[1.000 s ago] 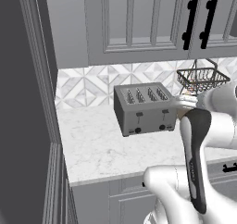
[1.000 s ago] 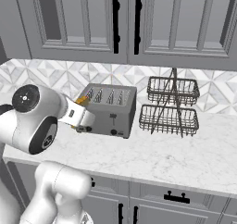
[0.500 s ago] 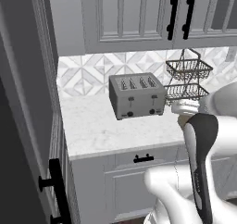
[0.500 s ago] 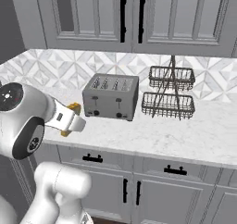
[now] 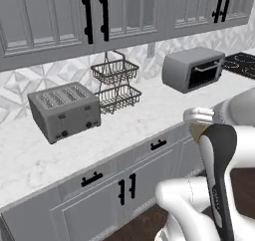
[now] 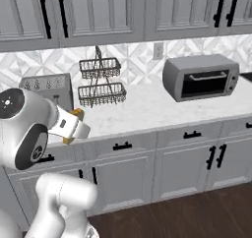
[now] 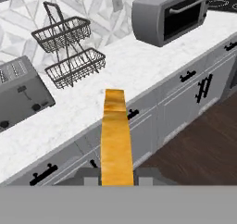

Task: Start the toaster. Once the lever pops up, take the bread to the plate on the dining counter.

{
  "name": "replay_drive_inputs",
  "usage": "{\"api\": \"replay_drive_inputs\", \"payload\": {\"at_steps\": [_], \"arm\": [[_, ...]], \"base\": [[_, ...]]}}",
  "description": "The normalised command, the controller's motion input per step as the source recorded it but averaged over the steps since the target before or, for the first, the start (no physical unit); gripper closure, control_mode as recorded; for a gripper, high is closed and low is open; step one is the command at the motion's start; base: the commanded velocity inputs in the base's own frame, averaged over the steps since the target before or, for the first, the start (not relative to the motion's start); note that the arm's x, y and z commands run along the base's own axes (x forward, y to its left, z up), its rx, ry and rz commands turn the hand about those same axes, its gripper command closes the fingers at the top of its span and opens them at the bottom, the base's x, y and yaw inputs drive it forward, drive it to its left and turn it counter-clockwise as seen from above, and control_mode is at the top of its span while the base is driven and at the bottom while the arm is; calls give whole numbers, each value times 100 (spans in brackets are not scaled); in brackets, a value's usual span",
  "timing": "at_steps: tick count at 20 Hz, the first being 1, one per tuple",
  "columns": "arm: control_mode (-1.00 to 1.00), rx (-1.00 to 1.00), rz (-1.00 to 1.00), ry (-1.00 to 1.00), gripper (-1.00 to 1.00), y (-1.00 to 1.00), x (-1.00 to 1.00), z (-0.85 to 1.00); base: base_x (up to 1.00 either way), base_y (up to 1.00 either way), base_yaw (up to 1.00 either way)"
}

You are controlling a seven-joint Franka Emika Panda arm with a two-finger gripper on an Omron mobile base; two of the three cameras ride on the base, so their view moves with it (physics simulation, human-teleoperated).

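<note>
My gripper (image 7: 116,177) is shut on the bread (image 7: 115,135), a tan slice seen edge-on that sticks out between the fingers. In the right base view the bread (image 6: 77,115) shows as an orange edge at the hand, in front of the marble worktop. The grey four-slot toaster (image 5: 64,110) stands on the marble worktop, well to the left of the hand; it is also at the left in the hand view (image 7: 21,96) and behind the arm in the right base view (image 6: 49,87). The plate and the dining counter are out of view.
A two-tier wire basket (image 5: 115,85) stands right of the toaster. A grey toaster oven (image 6: 202,77) sits further right, with a dark cooktop (image 5: 241,60) beyond it. Grey cabinets (image 6: 147,163) run under the worktop, above a dark wood floor (image 7: 203,144).
The whole picture has shifted: the base has backed away from the worktop and turned right, so the toaster now lies farther off to the left. The bread stays in the shut gripper.
</note>
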Motion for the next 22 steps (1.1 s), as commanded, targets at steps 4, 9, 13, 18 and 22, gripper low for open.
{"api": "replay_drive_inputs", "payload": {"at_steps": [4, 9, 13, 18, 22], "arm": [[100, 0, 0, 0, 100, 0, 0, 0], [100, 0, 0, 0, 100, 0, 0, 0], [100, 0, 0, 0, 100, 0, 0, 0], [100, 0, 0, 0, 100, 0, 0, 0], [100, 0, 0, 0, 100, 0, 0, 0]], "base": [[0, -70, -80], [4, -80, -72], [36, -84, -59], [70, -85, -47], [98, -82, -35]]}}
